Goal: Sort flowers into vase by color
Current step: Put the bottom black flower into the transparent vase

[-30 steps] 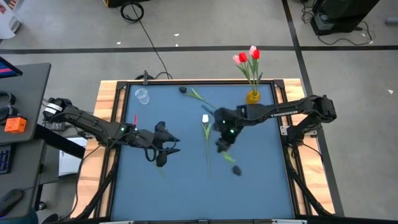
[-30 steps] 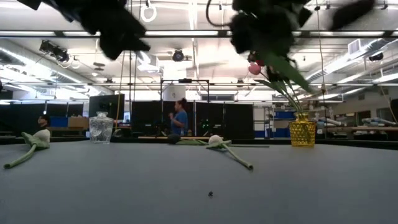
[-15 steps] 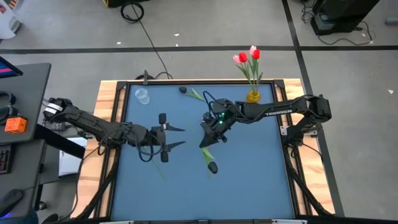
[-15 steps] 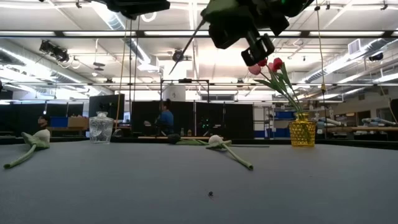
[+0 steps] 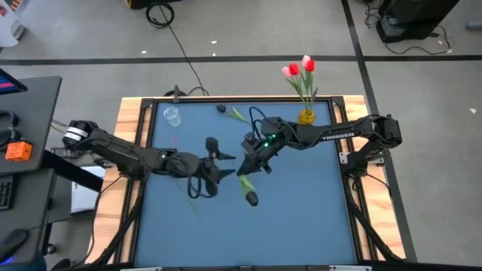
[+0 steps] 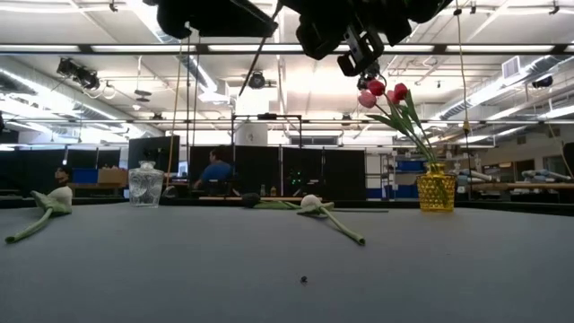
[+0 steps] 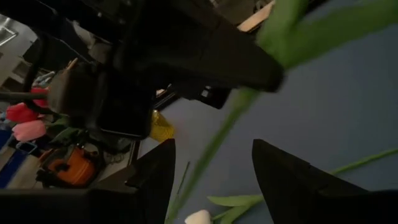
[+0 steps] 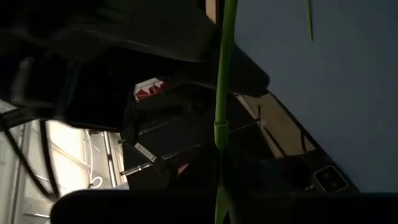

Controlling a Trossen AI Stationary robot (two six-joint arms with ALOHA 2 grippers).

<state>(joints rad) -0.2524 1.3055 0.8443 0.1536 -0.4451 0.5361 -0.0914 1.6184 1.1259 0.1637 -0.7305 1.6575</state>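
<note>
I see my two grippers meeting over the table's (image 5: 316,218) middle: left gripper (image 5: 223,165) just left of right gripper (image 5: 245,167), a flower (image 5: 249,192) hanging from the right one. A vase (image 5: 306,116) stands at the far right edge, a glass (image 5: 172,116) far left.

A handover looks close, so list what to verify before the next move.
1. Right gripper shut on the long green stem of the dark-headed artificial tulip: ok.
2. Left gripper open to receive: ok.
3. Stem between the left fingers: ok in the left wrist view.
4. Left grip on the stem: not ok, jaws not closed.
5. Yellow textured vase upright, holding red and pink tulips: ok.
6. Clear glass vase upright: ok; whether empty, cannot tell.
</note>
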